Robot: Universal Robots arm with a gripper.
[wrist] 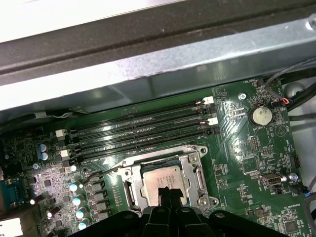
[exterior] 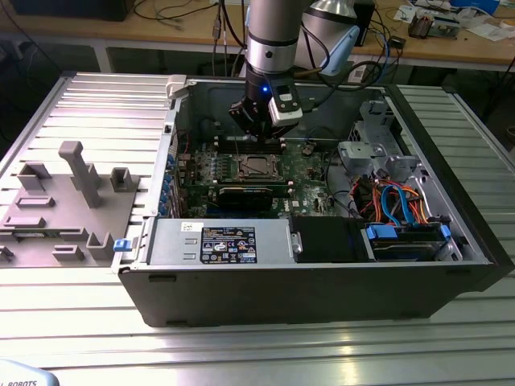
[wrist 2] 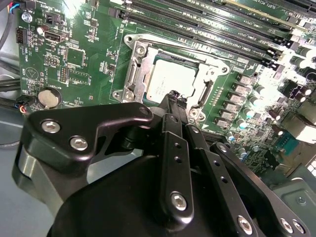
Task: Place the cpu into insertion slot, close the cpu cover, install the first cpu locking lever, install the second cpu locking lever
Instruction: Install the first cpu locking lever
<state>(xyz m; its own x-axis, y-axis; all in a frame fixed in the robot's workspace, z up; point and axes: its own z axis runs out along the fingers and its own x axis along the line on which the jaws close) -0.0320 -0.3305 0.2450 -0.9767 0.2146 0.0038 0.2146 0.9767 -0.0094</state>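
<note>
One cpu (wrist: 163,178) is seen seated in the insertion slot (wrist: 193,189), framed by one cpu cover (wrist: 197,170) lying flat. The gripper (wrist 2: 174,95) is poised just above it, fingertips clenched together. Four memory slots (wrist: 140,131) lie beside.

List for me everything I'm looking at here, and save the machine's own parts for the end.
computer case: one, dark grey, lying open on a ribbed metal table.
circuit board: one, green, on the case floor.
cpu: one, silver-grey, lying in the insertion slot.
cpu cover: one, silvery frame, lying flat around the chip.
memory slots: four, long, black, beside the socket.
coin battery: one, silver, on the board.
power supply box: one, grey with a dark label, at the case's near wall.
cables: a bundle, blue and orange, toward the exterior view's right.
grey fixture block: one, on the table at the exterior view's left.
arm: one, silver-grey.
tool: one, black, tip just above the cpu.
</note>
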